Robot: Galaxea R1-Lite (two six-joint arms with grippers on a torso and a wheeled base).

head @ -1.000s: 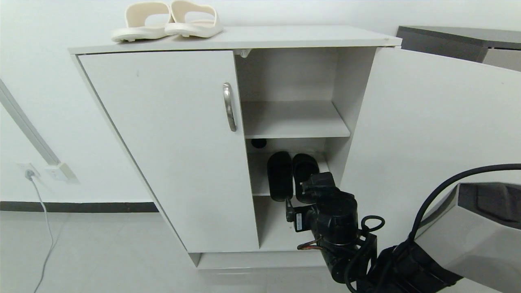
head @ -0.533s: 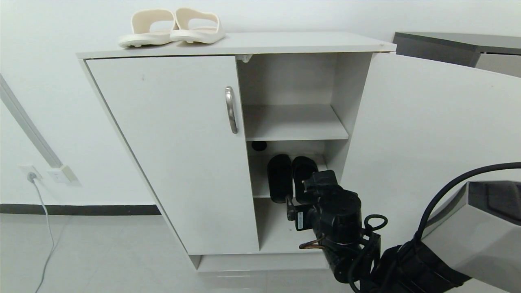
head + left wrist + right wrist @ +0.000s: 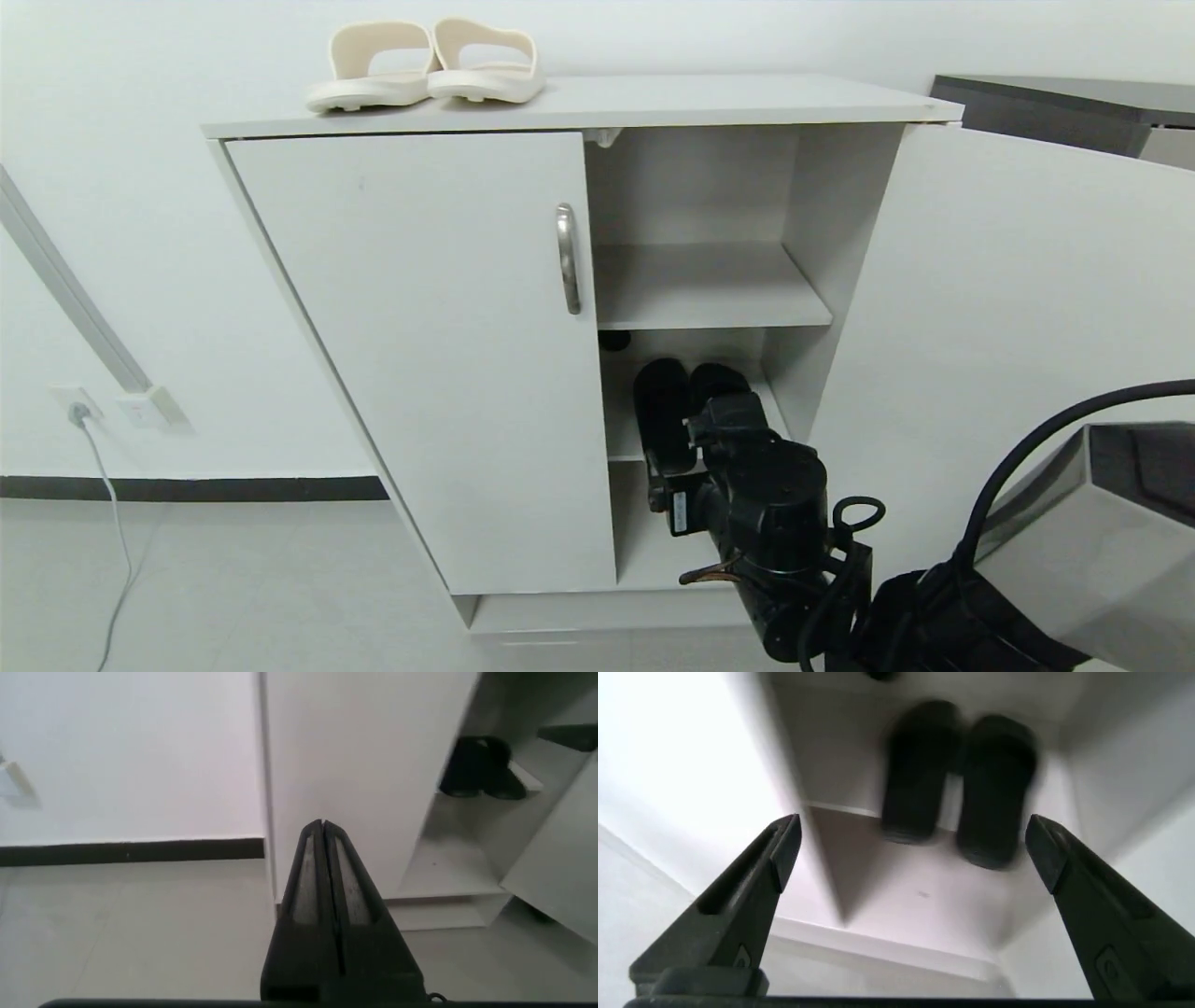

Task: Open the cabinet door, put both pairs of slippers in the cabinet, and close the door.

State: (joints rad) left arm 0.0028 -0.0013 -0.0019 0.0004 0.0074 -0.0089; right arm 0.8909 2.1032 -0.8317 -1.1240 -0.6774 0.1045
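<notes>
From my remote seat I see the left gripper (image 3: 322, 835) with its jaws clenched flat together on nothing, hanging above the floor tiles (image 3: 140, 924) and facing the shut side of the cabinet. In the head view a wall socket (image 3: 75, 409) with a cable plugged in sits at eight o'clock. At eleven o'clock the cream slippers (image 3: 429, 61) lie side by side, touching, on the left part of the cabinet (image 3: 747, 93) top. Below them the left door (image 3: 420, 355) is shut, its metal handle (image 3: 568, 259) upright along the inner edge. Right of the handle the compartment stands open, with the upper shelf (image 3: 709, 294) bare. On the middle shelf, just past centre toward five o'clock, the black slippers (image 3: 665, 411) lie side by side with their near ends at the shelf's front edge; the right one is partly hidden behind my right arm. The right gripper (image 3: 913, 831) hangs in front of that opening, jaws released and spread wide, grasping nothing, aimed at the black pair without touching it. At three o'clock the right door (image 3: 1008, 308) is swung wide open.
</notes>
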